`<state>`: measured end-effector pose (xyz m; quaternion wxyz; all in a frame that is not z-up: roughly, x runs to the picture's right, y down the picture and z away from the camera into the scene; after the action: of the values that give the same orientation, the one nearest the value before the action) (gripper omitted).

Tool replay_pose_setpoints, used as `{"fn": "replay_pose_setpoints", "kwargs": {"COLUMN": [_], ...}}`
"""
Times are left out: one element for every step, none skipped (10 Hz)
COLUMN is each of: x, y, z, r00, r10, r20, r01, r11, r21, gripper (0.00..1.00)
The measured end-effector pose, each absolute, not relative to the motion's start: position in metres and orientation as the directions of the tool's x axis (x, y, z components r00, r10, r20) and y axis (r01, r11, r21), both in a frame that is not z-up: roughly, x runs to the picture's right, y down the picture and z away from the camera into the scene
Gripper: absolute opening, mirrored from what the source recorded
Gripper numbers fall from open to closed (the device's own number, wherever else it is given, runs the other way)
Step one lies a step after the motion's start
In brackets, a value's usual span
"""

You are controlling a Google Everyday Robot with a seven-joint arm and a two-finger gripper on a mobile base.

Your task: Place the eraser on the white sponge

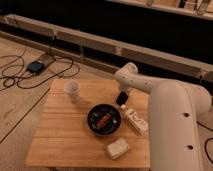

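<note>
Here, the wooden table (55, 142) carries a round black bowl (95, 129) near its middle, and inside the bowl lies a brownish, long thing (103, 120) that I cannot name. The white arm (172, 115) comes in from the right side and bends over the far right part of the table. The gripper (121, 98) hangs at about 1 o'clock from the bowl, close to its rim, pointing down toward the table top. Whether the gripper is spread or pressed together, I cannot tell, because its end is only one dark shape. The eraser cannot be told apart from this dark shape, so I cannot say if it is pinched there. The white sponge (118, 148) lies flat on the table at about 5 o'clock from the bowl, near the front edge, just beside the bowl but not touching it, and well apart from the gripper. A white printed carton (136, 121) lies at 3 o'clock from the bowl, between the gripper and the sponge. A white cup (72, 90) stands upright at 10 o'clock from the bowl. On the floor at 10 o'clock from the table lie dark cables (15, 75) and a small black box (35, 66).
</note>
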<state>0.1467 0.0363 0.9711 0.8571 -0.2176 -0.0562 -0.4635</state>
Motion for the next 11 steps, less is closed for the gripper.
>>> {"fn": "replay_pose_setpoints", "kwargs": {"x": [0.150,0.156,0.160,0.162,0.162,0.158,0.153,0.145,0.133,0.123,0.116], "y": [0.033,0.029,0.020,0.017,0.015,0.016,0.019,0.024,0.034,0.044,0.053], "z": [0.966,0.961,0.951,0.945,0.933,0.921,0.911,0.902,0.887,0.875,0.865], "r00": [0.572,0.586,0.607,0.614,0.626,0.639,0.650,0.662,0.681,0.701,0.718], "r10": [-0.765,-0.757,-0.745,-0.740,-0.732,-0.722,-0.711,-0.700,-0.678,-0.656,-0.636], "r20": [0.296,0.288,0.278,0.274,0.270,0.267,0.267,0.269,0.277,0.282,0.284], "r01": [0.813,0.802,0.786,0.779,0.768,0.757,0.747,0.736,0.718,0.698,0.680], "r11": [0.480,0.491,0.509,0.514,0.519,0.527,0.533,0.537,0.543,0.548,0.553], "r21": [-0.330,-0.342,-0.352,-0.359,-0.375,-0.386,-0.398,-0.412,-0.437,-0.461,-0.482], "gripper": [0.00,0.00,0.00,0.00,0.00,0.00,0.00,0.00,0.00,0.00,0.00]}}
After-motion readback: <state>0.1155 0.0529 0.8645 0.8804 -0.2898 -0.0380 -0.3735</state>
